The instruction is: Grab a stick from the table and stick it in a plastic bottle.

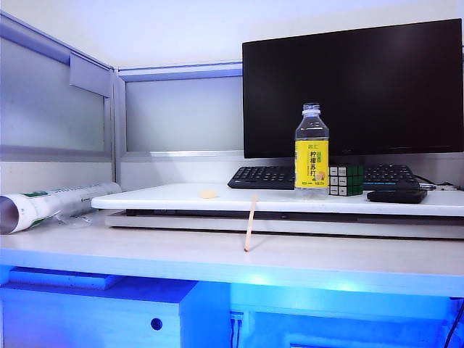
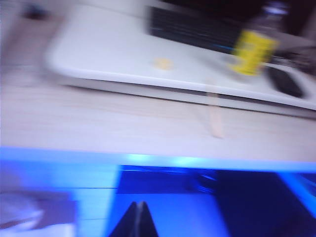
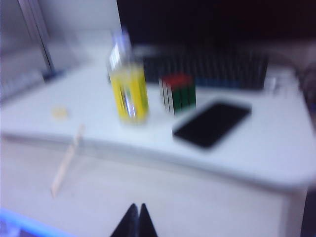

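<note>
The pale wooden stick [image 1: 251, 223] leans from the table [image 1: 217, 257] up against the front edge of the raised white board [image 1: 167, 197]; it also shows blurred as the stick [image 2: 214, 113] and the stick [image 3: 66, 159]. The plastic bottle [image 1: 312, 151] with its yellow label stands upright on the board, seen too as the bottle [image 2: 254, 47] and the bottle [image 3: 128, 81]. My left gripper [image 2: 139, 205] is shut and empty, back off the table's front edge. My right gripper [image 3: 137, 206] is shut and empty, over the table's front, short of the stick. Neither arm appears in the exterior view.
A small beige lump [image 1: 208, 193] lies on the board left of the stick. A puzzle cube [image 1: 346, 180] and a black phone [image 1: 396, 196] sit right of the bottle. A keyboard [image 1: 268, 176] and monitor [image 1: 355, 87] stand behind. A white-and-green rolled tube [image 1: 51, 203] lies at far left.
</note>
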You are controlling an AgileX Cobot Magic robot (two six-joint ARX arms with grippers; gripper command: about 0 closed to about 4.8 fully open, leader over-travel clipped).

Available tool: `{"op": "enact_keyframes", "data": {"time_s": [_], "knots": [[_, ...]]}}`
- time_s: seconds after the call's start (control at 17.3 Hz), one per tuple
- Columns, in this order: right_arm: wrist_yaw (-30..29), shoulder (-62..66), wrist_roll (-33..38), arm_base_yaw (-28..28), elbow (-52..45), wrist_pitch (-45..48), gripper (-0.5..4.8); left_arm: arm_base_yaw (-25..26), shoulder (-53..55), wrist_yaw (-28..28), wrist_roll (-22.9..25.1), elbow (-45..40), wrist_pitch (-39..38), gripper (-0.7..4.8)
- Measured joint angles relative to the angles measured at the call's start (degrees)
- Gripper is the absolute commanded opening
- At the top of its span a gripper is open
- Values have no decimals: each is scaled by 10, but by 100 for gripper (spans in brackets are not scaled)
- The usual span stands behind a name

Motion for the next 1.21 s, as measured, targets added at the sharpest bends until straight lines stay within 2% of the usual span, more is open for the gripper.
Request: {"op": "enact_keyframes", "data": {"time_s": [0.29,0.35,0.58,0.64,0.75,0.81,0.92,0.98,1.04,1.16,1.21], "knots": [[-2,8,16,0,68,-28,-3,0,0,97,-1,0,3,-5],[-25,22,27,0,80,-34,-3,0,0,121,-1,0,3,-5],[-92,90,60,1,104,-38,3,0,0,144,-1,0,3,-5],[-101,111,70,2,114,-37,24,0,0,144,-1,0,3,-5],[-109,147,86,3,132,-28,112,0,0,144,-1,0,3,-5],[-118,170,93,3,144,-18,177,0,0,144,-1,0,3,-5],[-142,257,107,10,192,8,183,0,0,144,-1,0,3,-5],[-156,294,108,18,210,11,212,0,0,145,-1,0,3,-5],[-162,324,110,26,226,14,294,0,0,145,-1,0,3,-5],[-164,396,122,52,264,29,391,0,0,145,-1,0,3,-5],[-164,442,137,70,289,33,466,0,0,145,-1,0,3,-5]]}}
